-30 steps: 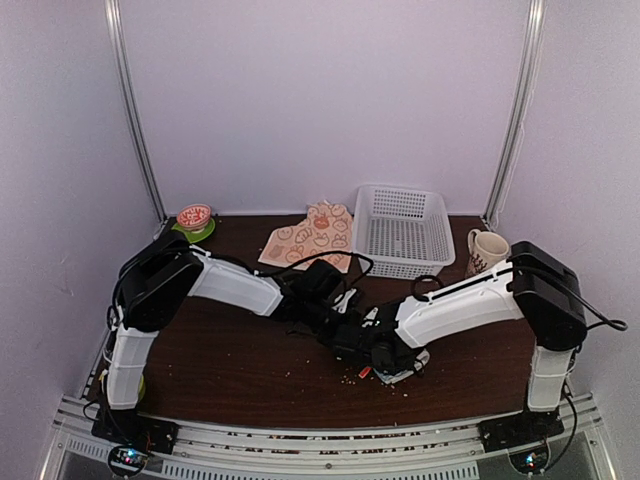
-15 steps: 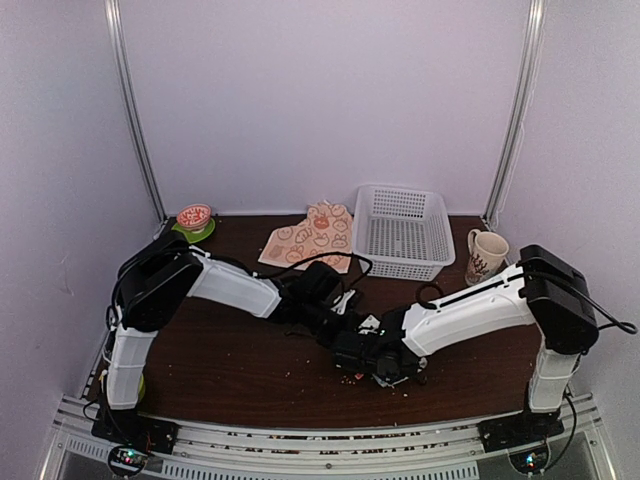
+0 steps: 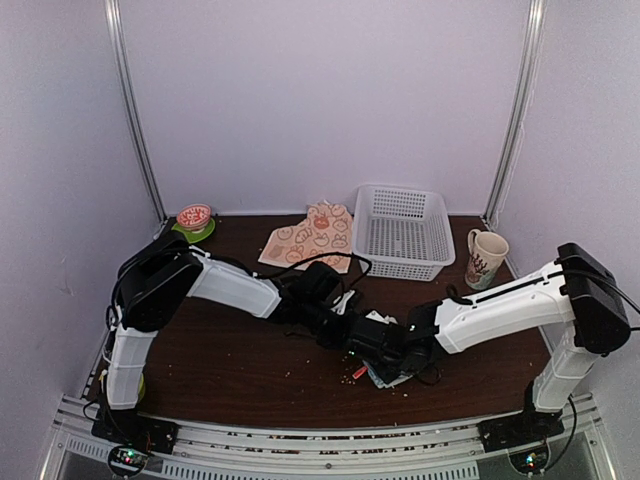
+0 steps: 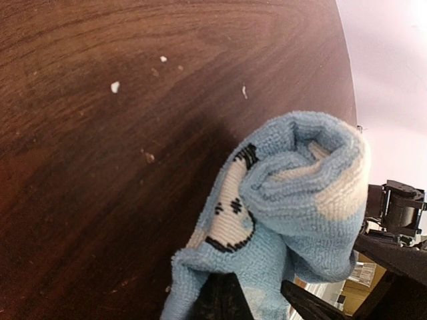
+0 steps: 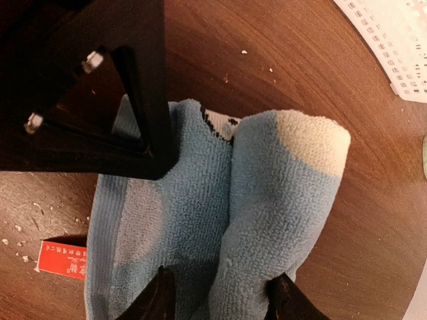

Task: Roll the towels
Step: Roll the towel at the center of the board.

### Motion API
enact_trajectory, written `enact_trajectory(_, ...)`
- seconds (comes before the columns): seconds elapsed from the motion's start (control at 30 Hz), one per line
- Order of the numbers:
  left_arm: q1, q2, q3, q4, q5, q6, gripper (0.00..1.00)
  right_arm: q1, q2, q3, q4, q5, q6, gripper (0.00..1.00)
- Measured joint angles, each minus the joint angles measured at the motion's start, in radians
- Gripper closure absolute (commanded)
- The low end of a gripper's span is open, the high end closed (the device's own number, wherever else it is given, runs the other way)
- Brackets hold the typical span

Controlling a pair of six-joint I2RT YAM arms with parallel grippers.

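The light blue towel (image 5: 267,200) with peach panels lies partly rolled on the dark table (image 4: 100,133); its thick roll (image 4: 300,193) shows a spiral end. My left gripper (image 4: 230,297) is shut on the towel's loose lower edge. My right gripper (image 5: 220,297) is open, and its fingers (image 5: 160,293) straddle the near end of the roll. In the top view both grippers meet at the table's middle, left gripper (image 3: 338,318) and right gripper (image 3: 388,348), and hide most of the blue towel (image 3: 384,378). The cream towel (image 3: 315,235) with orange prints lies flat at the back.
A white plastic basket (image 3: 402,230) stands at the back right, a printed mug (image 3: 485,255) to its right. A small green and red dish (image 3: 193,220) sits back left. A small red packet (image 5: 61,259) lies beside the blue towel. Crumbs dot the wood.
My right gripper has opened from shut, and the right arm's elbow has swung outward to the right. The left arm has stayed put, still pinching the towel.
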State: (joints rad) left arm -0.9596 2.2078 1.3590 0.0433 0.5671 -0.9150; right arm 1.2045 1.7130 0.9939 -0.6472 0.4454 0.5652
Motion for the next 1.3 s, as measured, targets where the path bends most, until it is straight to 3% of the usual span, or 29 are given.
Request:
enact_trajectory(0.7, 0.004, -0.036, -0.023, -0.053, -0.01, 0.009, 1.0, -0.001, -0.152, -0.157, 0.236, -0.208, -0.104, 0.45)
enact_trajectory(1.23, 0.005, -0.047, -0.042, -0.046, -0.01, 0.013, 1.0, -0.014, -0.154, -0.161, 0.307, -0.294, -0.104, 0.43)
enact_trajectory(1.3, 0.008, -0.058, -0.052, -0.053, -0.012, 0.015, 0.94, -0.017, -0.151, -0.163, 0.32, -0.317, -0.103, 0.41)
